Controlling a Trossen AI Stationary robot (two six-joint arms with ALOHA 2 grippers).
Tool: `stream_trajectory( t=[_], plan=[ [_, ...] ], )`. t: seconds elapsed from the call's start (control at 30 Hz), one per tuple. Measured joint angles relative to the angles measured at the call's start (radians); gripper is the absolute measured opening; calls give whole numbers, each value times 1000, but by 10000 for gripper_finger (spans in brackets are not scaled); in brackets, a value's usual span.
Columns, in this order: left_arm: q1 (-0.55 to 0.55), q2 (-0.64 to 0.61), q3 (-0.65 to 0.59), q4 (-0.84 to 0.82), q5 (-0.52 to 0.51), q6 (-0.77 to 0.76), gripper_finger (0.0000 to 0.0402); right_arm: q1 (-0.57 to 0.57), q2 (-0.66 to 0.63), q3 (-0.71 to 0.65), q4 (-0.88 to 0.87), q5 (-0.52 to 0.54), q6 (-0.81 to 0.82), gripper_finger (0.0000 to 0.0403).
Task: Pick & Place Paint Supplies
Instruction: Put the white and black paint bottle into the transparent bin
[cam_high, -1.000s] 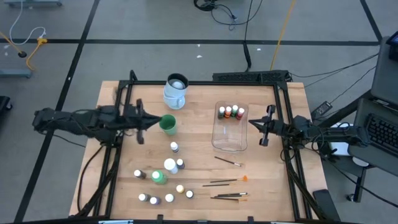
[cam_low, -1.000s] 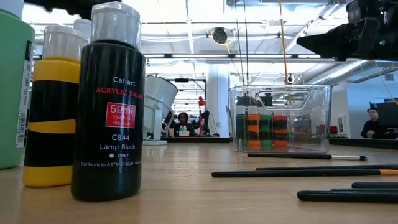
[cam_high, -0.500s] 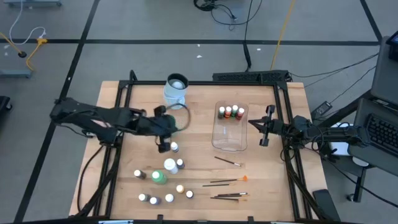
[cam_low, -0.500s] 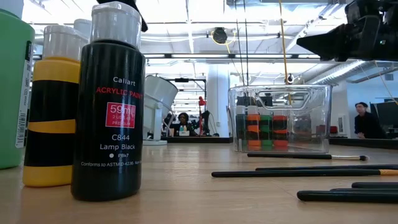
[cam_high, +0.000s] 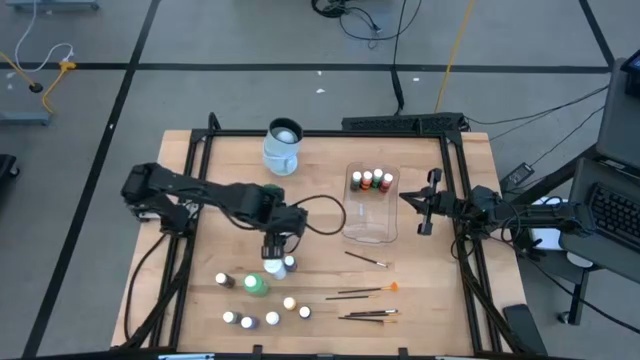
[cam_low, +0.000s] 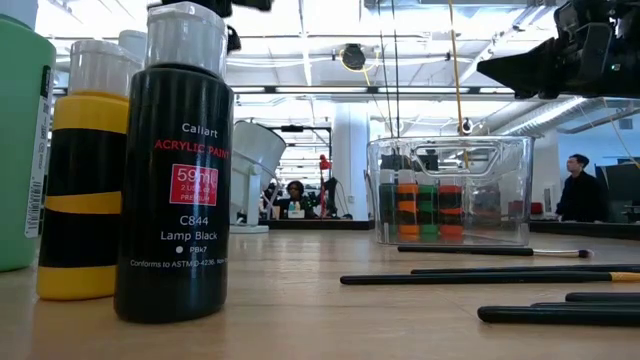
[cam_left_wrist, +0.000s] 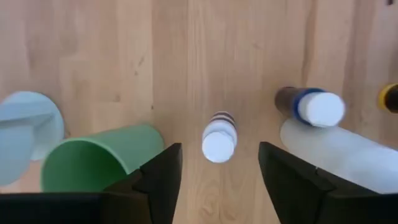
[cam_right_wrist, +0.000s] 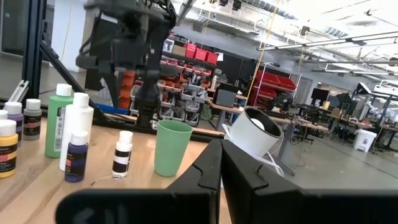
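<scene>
The left gripper (cam_high: 277, 243) hangs over the middle of the table (cam_high: 320, 215), pointed down, with its jaws apart and nothing between them; in its wrist view a small striped white-capped bottle (cam_left_wrist: 219, 137) stands upright centred in the gap, touching neither finger, which reads as a line-up for a top-down pick. A green cup (cam_left_wrist: 99, 163) stands just beside that bottle and a blue-bodied bottle (cam_left_wrist: 309, 106) and a larger white bottle (cam_left_wrist: 339, 152) stand near it on the other side, so the clearance for the fingers is tight. The clear tub (cam_high: 369, 206) on the right half of the table already holds four small bottles (cam_high: 371, 180) in a row against its far wall, presumably the intended destination. The remaining bottles (cam_high: 262, 300) stand loose near the front of the table, and the brushes (cam_high: 366, 292) lie flat to their right, the nearest just in front of the tub. The right gripper (cam_high: 423, 212) waits at the table's right edge, just beside the tub, fingers shut and holding nothing. The white mug (cam_high: 283, 146) lies at the far side, not involved
</scene>
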Motion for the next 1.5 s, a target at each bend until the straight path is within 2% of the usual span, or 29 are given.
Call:
stream_trajectory(
  t=[0.2,0.37,0.6,0.73,0.97,1.17,1.5],
  plan=[
    [0,56,-10,1,50,96,212,0,0,0,0,0,1,4],
    [9,70,-12,-1,67,82,206,0,0,0,0,0,16,4],
    [17,70,-80,28,101,76,220,0,0,0,-8,0,28,4],
    [18,68,-125,61,90,66,217,0,0,0,-10,0,48,4],
    [36,67,-129,71,57,81,214,0,1,0,-25,0,63,4],
    [58,69,-130,70,87,82,216,0,1,0,-33,0,92,4],
    [17,71,-131,60,101,68,214,0,1,0,-55,0,92,4]
  ],
)
